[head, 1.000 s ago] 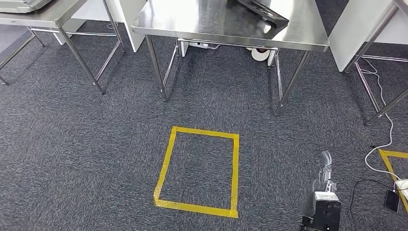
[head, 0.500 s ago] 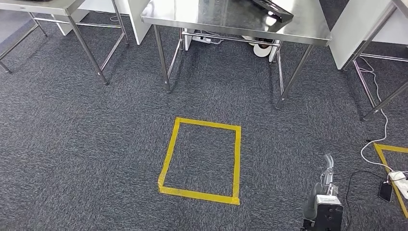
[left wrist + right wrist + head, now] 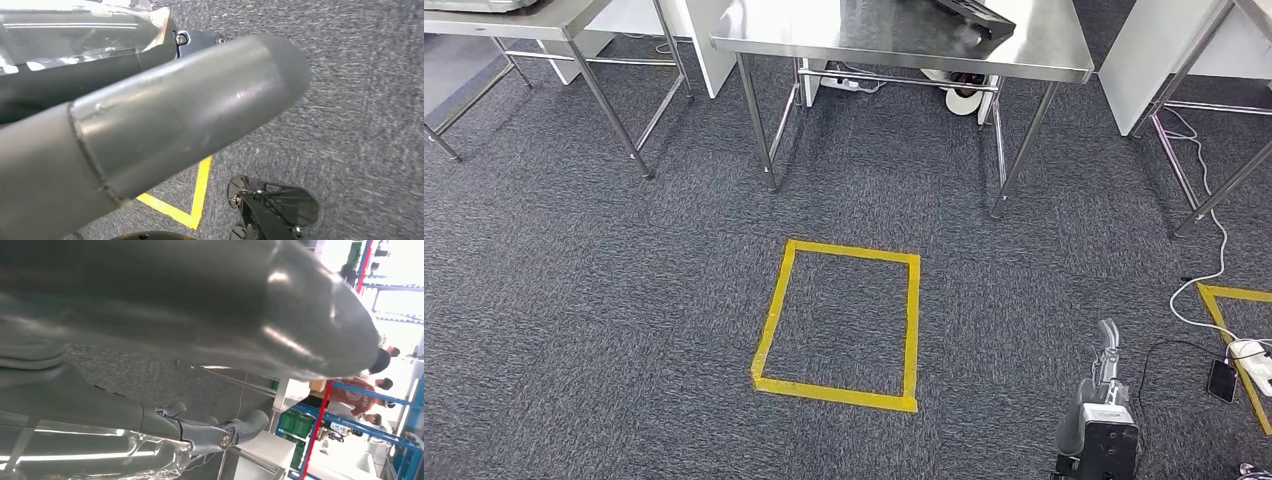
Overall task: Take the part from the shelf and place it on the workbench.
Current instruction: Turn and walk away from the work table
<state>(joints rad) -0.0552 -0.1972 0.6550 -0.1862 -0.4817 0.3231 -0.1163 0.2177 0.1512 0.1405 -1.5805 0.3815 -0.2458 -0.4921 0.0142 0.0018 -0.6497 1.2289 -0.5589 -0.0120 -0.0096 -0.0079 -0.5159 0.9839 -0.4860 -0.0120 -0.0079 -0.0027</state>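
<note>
A black, flat part (image 3: 969, 14) lies on the steel workbench (image 3: 874, 45) at the far side of the head view, partly cut off by the picture's edge. My right hand (image 3: 1103, 405) hangs low at the lower right over the carpet, fingers straight and apart, holding nothing. The right wrist view shows its dark fingers (image 3: 215, 432) stretched out and its thick thumb (image 3: 200, 305) with nothing between them. My left hand (image 3: 150, 125) hangs over the carpet; its thumb and dark fingers (image 3: 195, 39) lie straight and hold nothing.
A yellow tape square (image 3: 839, 322) marks the carpet ahead. A second steel table (image 3: 514, 20) stands at the far left, and white furniture (image 3: 1154, 55) at the far right. Cables, a phone (image 3: 1221, 380) and a power strip (image 3: 1250, 352) lie on the floor at right. People (image 3: 362, 395) stand by blue racks (image 3: 345, 412).
The whole picture has shifted, so the camera has moved: the workbench and tape square sit slightly higher and further left. My right hand still hangs at the lower right.
</note>
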